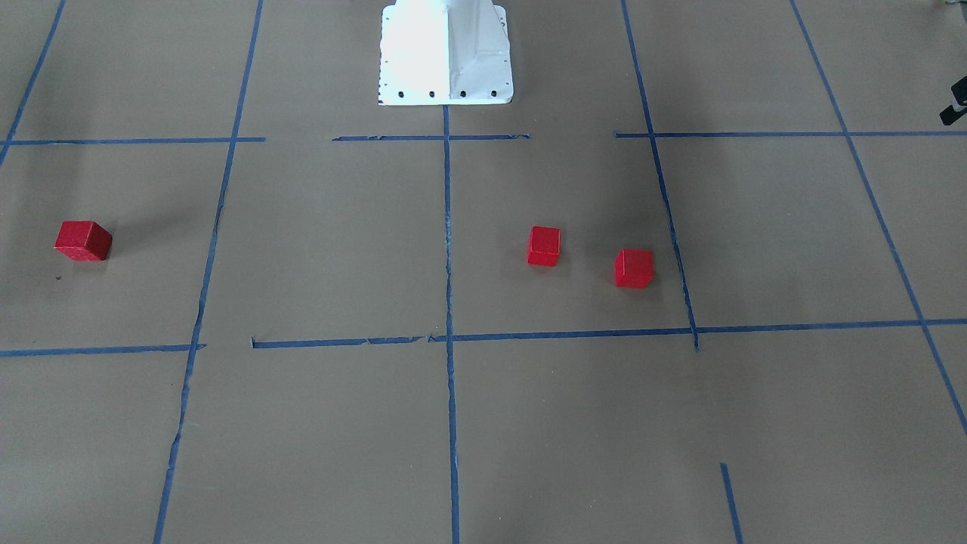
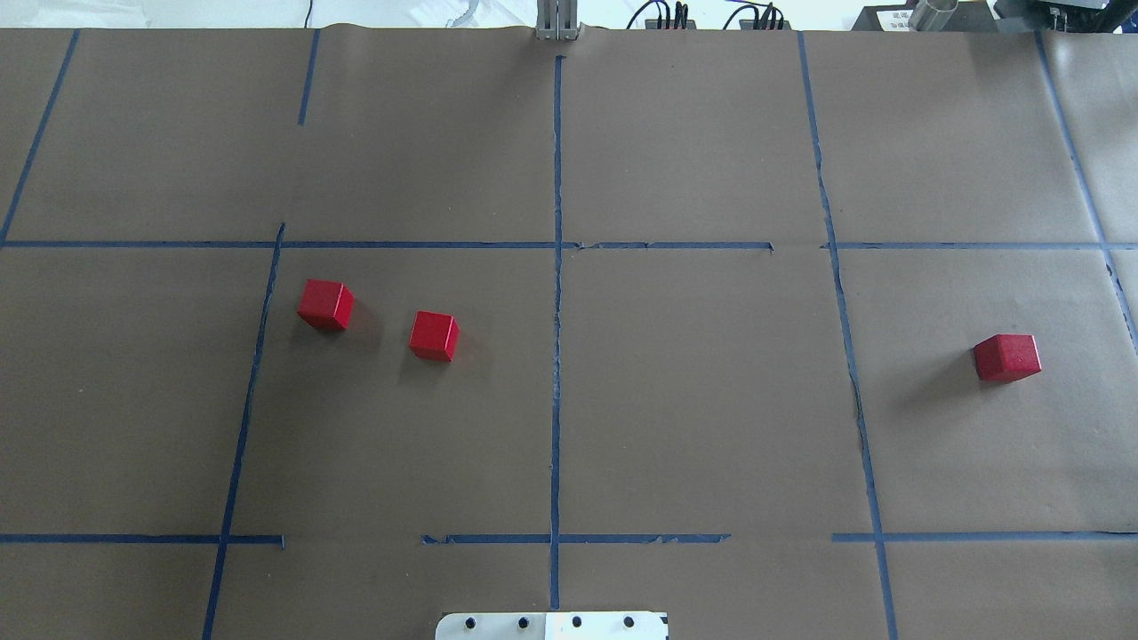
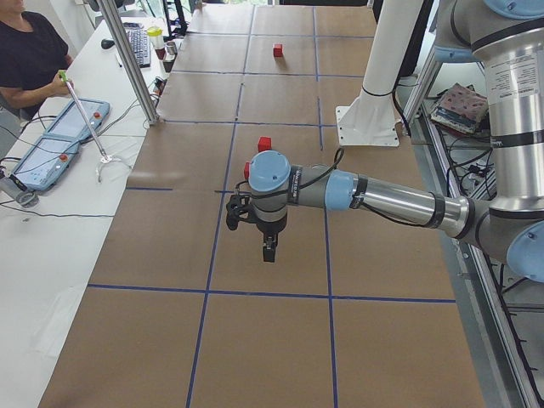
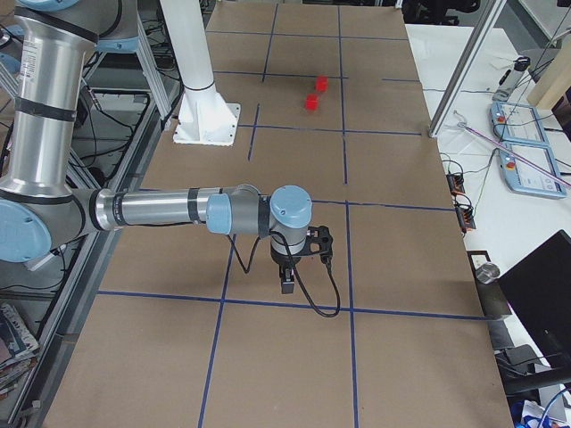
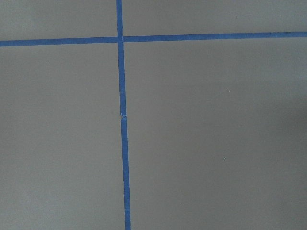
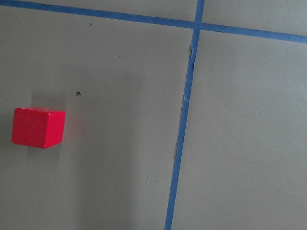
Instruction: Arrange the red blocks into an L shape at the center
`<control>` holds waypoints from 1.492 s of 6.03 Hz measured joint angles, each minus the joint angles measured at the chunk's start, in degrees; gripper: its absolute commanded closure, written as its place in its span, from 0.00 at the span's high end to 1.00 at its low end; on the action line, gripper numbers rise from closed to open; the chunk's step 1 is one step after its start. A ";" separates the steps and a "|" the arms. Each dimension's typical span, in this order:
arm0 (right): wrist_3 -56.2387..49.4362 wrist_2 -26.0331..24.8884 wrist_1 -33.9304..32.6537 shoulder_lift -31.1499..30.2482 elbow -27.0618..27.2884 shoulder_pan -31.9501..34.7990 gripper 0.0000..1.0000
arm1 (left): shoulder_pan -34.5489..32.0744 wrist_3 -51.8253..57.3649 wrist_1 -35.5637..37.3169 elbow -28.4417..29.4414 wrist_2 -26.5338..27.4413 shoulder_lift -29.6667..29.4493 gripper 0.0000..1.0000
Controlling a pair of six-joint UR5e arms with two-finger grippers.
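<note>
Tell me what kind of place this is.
Most likely a robotics lab or test cell. A robot arm reaches over a table covered in brown paper gridded with blue tape, and an operator sits by teach pendants on the side bench.

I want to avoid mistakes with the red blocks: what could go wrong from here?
The outer left block and the inner left block lie close together, so grasping one may knock the other. The right block sits far off and seems askew to the tape line, so the L may end crooked.
</note>
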 measured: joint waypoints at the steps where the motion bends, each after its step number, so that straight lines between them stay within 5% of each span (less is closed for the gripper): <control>1: -0.02 0.01 0.00 0.02 0.00 0.00 1.00 | -0.02 0.00 -0.01 0.21 -0.11 0.13 1.00; 6: 0.53 -0.04 6.20 0.63 -1.06 -3.64 1.00 | 0.12 0.57 -1.22 0.08 -0.40 -0.13 1.00; 9: 28.05 -2.61 23.70 1.23 -2.80 -15.60 1.00 | 0.25 0.24 -4.65 0.30 -0.46 -0.26 1.00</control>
